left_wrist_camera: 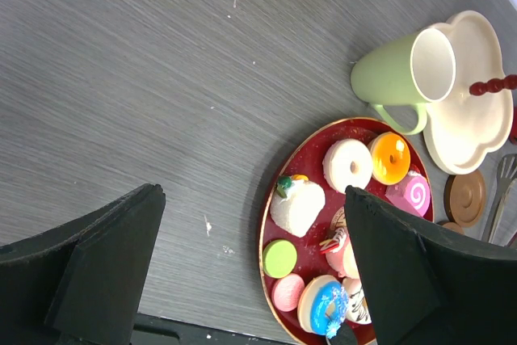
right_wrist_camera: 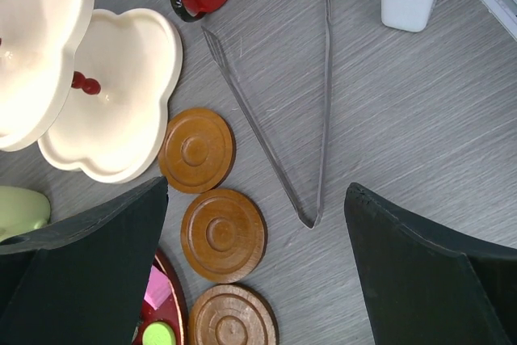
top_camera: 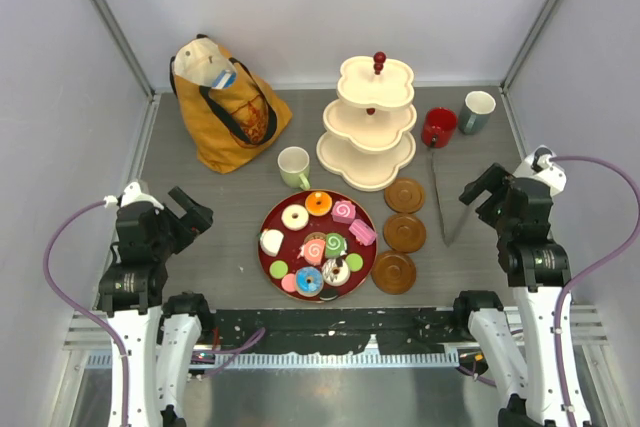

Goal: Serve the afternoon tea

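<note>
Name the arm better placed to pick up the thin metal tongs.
Right. The thin metal tongs lie directly before its open jaws; the left arm sits across the round dark-red tray.

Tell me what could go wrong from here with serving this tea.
The pastries sit packed together on the tray; picking one may knock its neighbours.
The thin tongs lie flat, likely hard to grasp.
The pale green mug stands close to the tiered stand; reaching there risks tipping it.
</note>
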Tool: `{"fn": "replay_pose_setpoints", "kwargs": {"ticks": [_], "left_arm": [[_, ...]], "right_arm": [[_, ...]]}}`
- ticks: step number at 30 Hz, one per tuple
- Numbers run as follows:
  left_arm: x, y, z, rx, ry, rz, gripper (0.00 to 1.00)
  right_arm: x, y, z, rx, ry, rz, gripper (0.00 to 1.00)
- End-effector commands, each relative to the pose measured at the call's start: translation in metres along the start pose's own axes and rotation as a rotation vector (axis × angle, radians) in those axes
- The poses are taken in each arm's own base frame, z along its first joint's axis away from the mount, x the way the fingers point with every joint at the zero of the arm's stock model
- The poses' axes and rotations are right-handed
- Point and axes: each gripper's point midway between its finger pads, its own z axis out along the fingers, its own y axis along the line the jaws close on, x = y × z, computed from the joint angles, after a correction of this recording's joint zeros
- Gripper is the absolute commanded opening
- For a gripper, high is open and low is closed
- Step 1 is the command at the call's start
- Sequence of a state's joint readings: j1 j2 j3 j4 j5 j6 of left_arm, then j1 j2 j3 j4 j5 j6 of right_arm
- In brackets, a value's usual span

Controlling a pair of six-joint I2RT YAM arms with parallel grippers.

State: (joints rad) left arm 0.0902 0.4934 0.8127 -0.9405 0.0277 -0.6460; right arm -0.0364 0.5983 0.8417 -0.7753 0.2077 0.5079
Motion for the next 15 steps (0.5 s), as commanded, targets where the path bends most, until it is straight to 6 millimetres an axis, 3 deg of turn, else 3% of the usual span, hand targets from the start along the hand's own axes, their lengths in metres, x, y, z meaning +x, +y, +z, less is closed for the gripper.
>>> {"fn": "replay_pose_setpoints", "kwargs": {"ticks": [1,8,15], "left_arm": [[0.000,-0.002,0.000,0.016,0.002,0.003,1.00],[0.001,-0.004,0.001,0.025,0.006,0.005,1.00],[0.001,-0.004,0.001,0.028,0.001,0.001,1.00]], "right_arm": [[-0.013,0.001,-0.001,-0.002,-0.068,0.040,0.95],[-0.003,0.013,0.004,-0.065,0.000,-0.040,0.95],[0.034,0.002,0.024,-0.032,0.160,-0.131,0.95]]}}
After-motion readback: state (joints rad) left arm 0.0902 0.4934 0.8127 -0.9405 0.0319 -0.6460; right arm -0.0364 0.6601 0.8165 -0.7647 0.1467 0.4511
